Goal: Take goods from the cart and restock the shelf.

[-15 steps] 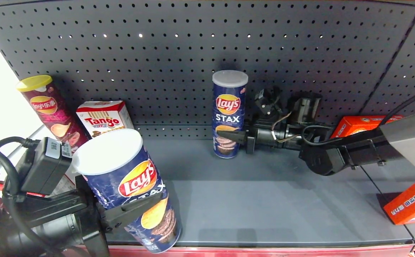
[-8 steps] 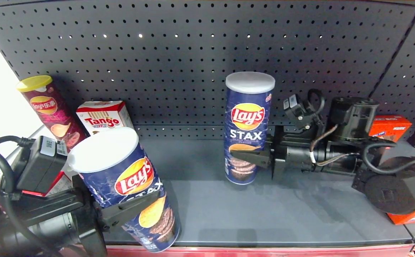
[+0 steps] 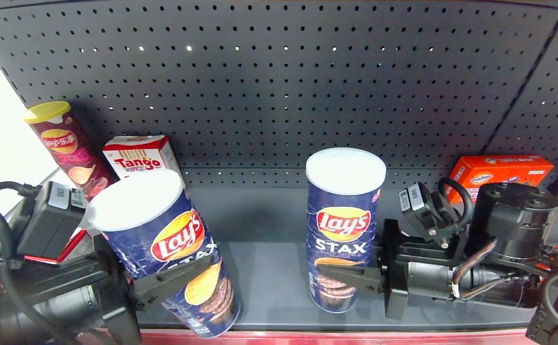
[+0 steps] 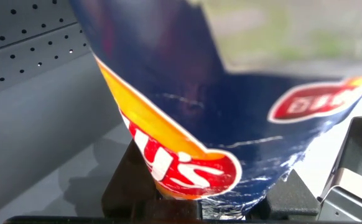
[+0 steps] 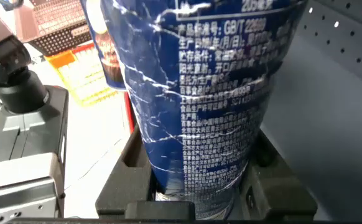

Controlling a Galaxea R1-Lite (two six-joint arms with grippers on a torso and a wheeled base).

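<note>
Two blue chip cans with white lids are held over the grey shelf [image 3: 269, 268]. My left gripper [image 3: 173, 282] is shut on the tilted left can [image 3: 164, 239] at the shelf's front left edge; its blue wall [image 4: 231, 124] sits between the jaws in the left wrist view. My right gripper [image 3: 351, 280] is shut on the upright can [image 3: 341, 225] near the shelf's front centre, gripping its lower half. The right wrist view shows that can's printed back [image 5: 212, 112] between the black fingers [image 5: 131, 168].
A maroon chip can with a yellow lid [image 3: 65, 143] and a white-red wafer box [image 3: 137, 155] stand at the back left. An orange box [image 3: 499, 170] lies at the back right by the pegboard wall [image 3: 279, 72]. A red strip [image 3: 308, 337] edges the shelf front.
My right arm has pulled the upright can from the back of the shelf toward the front edge and slightly right. The left can has barely shifted.
</note>
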